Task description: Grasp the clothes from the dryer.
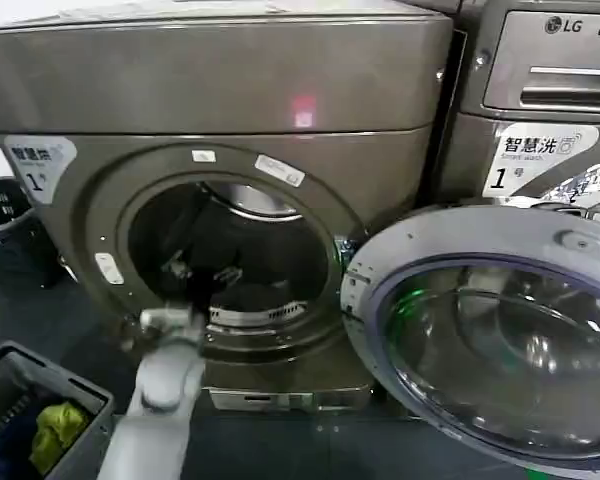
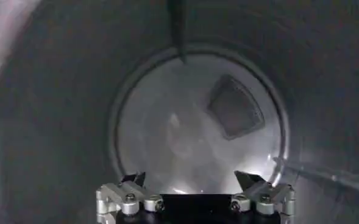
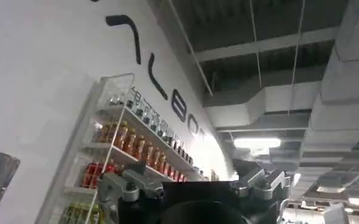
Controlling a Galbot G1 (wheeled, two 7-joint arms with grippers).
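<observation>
The dryer [image 1: 230,90] is the big bronze-grey machine in front of me, with its round door [image 1: 500,340] swung open to the right. My left arm reaches up into the porthole, and my left gripper [image 1: 200,270] is inside the steel drum [image 2: 191,122]. In the left wrist view the left gripper [image 2: 190,178] is open, its two fingers wide apart with nothing between them, facing the drum's back wall. The clothes are in the grey basket at the lower left. My right gripper [image 3: 191,165] is open and empty, pointing up at a wall and ceiling.
The open glass door fills the space to the right of the porthole. A grey basket [image 1: 90,400] at the lower left holds a yellow-green cloth [image 1: 58,430]. A silver LG machine [image 1: 550,90] stands to the right. A dark bin [image 1: 0,205] sits at far left.
</observation>
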